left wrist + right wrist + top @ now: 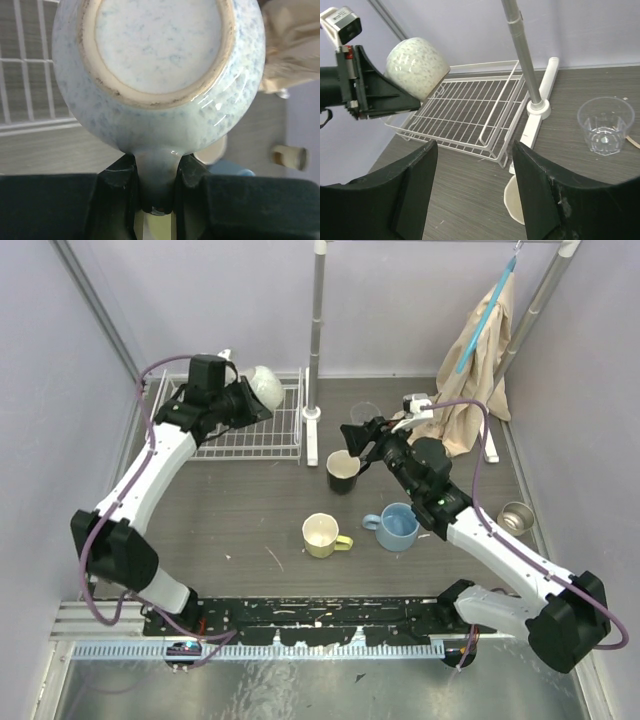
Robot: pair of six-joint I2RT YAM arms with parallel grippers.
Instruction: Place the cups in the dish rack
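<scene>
Presently, left claw clamped on white mug handle, mug tilted over rack at upper left, right claw spread wide above black mug mid-frame, yellow mug and blue mug on surface below.

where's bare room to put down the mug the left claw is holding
The dish rack looks bare wherever its wire floor shows. The table between rack and yellow mug is open too. Crowded: mid-table, where black mug, yellow mug and blue mug cluster by the right claw.
</scene>
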